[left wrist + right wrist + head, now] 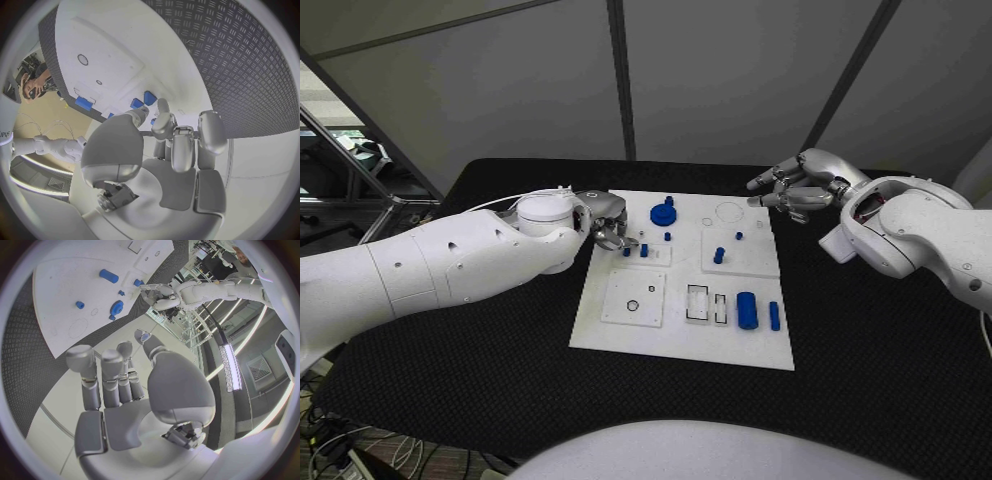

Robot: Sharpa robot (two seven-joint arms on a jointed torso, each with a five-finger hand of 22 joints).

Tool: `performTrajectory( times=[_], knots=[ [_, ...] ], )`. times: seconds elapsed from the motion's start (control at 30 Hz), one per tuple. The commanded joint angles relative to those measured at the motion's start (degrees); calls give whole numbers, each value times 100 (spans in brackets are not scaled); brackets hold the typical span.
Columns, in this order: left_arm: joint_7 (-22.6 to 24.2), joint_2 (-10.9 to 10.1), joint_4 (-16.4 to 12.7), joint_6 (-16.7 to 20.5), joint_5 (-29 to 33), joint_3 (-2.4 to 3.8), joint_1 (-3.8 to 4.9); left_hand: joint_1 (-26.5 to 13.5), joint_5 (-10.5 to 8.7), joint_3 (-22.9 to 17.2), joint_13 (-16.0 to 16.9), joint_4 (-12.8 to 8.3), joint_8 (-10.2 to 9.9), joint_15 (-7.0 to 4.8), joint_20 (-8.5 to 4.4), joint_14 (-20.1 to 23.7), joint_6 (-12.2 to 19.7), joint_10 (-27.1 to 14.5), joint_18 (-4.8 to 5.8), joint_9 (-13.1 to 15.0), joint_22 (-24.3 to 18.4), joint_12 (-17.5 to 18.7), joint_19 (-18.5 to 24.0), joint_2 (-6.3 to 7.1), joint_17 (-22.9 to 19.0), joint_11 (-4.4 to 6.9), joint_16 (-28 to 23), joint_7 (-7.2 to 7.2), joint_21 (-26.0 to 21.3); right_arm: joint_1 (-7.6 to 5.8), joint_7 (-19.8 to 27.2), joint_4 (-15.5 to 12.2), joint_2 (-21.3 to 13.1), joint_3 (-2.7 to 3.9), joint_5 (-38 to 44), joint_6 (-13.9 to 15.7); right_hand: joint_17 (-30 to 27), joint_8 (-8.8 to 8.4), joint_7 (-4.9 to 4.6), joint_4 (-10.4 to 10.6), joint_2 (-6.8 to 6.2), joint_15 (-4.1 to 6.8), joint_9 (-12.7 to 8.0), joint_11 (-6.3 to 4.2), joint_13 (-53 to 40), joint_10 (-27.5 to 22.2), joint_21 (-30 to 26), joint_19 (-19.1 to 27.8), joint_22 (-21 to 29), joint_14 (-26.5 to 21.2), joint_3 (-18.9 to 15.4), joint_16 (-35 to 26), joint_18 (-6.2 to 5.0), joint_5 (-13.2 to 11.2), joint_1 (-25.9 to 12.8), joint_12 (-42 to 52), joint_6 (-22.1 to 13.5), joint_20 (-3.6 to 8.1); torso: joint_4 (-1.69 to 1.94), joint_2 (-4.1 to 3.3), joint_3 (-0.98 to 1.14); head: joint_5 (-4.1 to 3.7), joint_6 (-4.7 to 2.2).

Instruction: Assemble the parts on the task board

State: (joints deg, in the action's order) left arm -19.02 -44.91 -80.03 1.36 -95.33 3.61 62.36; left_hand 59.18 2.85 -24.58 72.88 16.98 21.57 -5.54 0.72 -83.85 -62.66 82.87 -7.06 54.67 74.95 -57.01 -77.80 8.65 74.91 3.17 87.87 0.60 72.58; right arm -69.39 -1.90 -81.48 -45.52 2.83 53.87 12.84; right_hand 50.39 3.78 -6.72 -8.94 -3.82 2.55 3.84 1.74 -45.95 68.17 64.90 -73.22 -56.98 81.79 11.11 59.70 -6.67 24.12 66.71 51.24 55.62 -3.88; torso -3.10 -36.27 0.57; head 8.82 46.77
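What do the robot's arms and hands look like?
Both arms are smooth, rounded white shells. The left arm has a thin white cable looping by its wrist; the right arm shows reddish wiring in a gap. Each robot hand, left and right, is silver-grey metal with jointed fingers.

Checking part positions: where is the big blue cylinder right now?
In the head view, the big blue cylinder lies on the task board, near right corner, beside a thinner blue bar.

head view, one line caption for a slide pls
Left robot hand at small blue parts on the white task board; right robot hand hovers open.
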Motion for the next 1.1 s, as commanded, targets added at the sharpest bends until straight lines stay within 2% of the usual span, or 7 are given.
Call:
performTrajectory(
  times=[0.03, 0.33, 0.73, 0.77, 0.87, 0.93, 1.1],
  knots=[
    [-56, 9, 12, 346, 136, 41, 7, -82, -6, 36, 6, -7, -24, -14, 17, -560, -38, 20, 235, 2, 36, -31, -46, -8, 1290, -22, 31, -7, 40, -11, 64, 0, 6, 4, 8, -6, 6, -9, -8, 6, -3, -12, -1, 7, 6, -6, -20, -39, 6, 38, 38, -30, -28, 12, -65, 23, -37, -6, 0, -1, 0, 0, -7],
    [60, -10, 28, 831, 525, 171, 0, -178, -6, 91, -12, -7, -67, -19, 13, -554, -22, 7, 230, -15, 30, 7, -41, -32, 1267, -22, 11, -2, 26, -10, 71, 18, 15, 4, 8, -10, 6, -9, -8, 6, -3, -12, -1, 7, 6, -6, -20, -39, 6, 38, 38, -30, -28, 12, -65, 23, -37, -6, 1, -3, 2, -8, -16],
    [60, -10, 28, 831, 525, 171, 0, -178, -6, 91, -12, -7, -67, -19, 13, -554, -22, 7, 230, -15, 30, 7, -41, -32, 1267, -22, 11, -2, 26, -10, 71, 18, 15, 4, 8, -10, 6, -9, -8, 6, -3, -12, -1, 7, 6, -6, -20, -39, 6, 38, 38, -30, -28, 12, -65, 23, -37, -6, 1, -3, 2, -8, -16],
    [195, -9, 48, 953, 695, 181, 1, 1039, 26, -334, -1905, -495, -934, 221, 202, 255, 609, -1383, -261, -777, -2002, 3295, 1668, -6, -699, -398, -2013, 399, -2630, -10, 71, 20, 13, 4, 8, -9, -1, -10, -8, 11, -3, -12, -1, 8, 14, -10, -34, -34, 20, 37, 41, -41, -31, 12, -76, 21, -40, -5, -3, 0, 8, -27, -51],
    [848, 24, 139, 1387, 1320, 209, 3, 1280, -2, -382, -2098, -666, -1051, 296, 254, 610, 633, -1544, -281, -944, -2208, 3507, 1850, 131, -1358, -405, -2770, 434, -2937, -10, 68, 26, 9, 4, 8, -2, -1, -10, -8, 11, -3, -12, -1, 8, 14, -10, -34, -34, 20, 37, 41, -41, -31, 12, -76, 21, -40, -5, -10, -3, 7, -38, -67],
    [1316, 81, 212, 1640, 1652, 224, 8, 1646, 27, -509, -2586, -929, -1332, 465, 353, 1680, 796, -1873, -248, -1280, -2455, 4004, 2238, 425, -2688, -538, -4497, 585, -3398, -10, 69, 32, 11, 4, 8, 4, -19, -10, -8, 10, -3, -12, -1, 8, 32, -19, -46, -27, 35, 33, 42, -55, -34, 13, -75, 6, -40, -5, -10, -4, 5, -67, -99],
    [1960, 308, 452, 1857, 1916, 240, 38, 2048, -22, -593, -3717, -1265, -1656, 579, 532, 1810, 667, -1790, -252, -1958, -2778, 4700, 2327, 575, -3013, -694, -5128, 586, -3889, -11, 75, 40, 24, 4, 13, 27, -96, -6, -7, -3, -2, -13, 0, 7, 234, -145, -120, 13, 118, 10, 68, -134, -50, 17, -64, -176, -31, -6, -15, -9, 8, -105, -148]
  ],
)
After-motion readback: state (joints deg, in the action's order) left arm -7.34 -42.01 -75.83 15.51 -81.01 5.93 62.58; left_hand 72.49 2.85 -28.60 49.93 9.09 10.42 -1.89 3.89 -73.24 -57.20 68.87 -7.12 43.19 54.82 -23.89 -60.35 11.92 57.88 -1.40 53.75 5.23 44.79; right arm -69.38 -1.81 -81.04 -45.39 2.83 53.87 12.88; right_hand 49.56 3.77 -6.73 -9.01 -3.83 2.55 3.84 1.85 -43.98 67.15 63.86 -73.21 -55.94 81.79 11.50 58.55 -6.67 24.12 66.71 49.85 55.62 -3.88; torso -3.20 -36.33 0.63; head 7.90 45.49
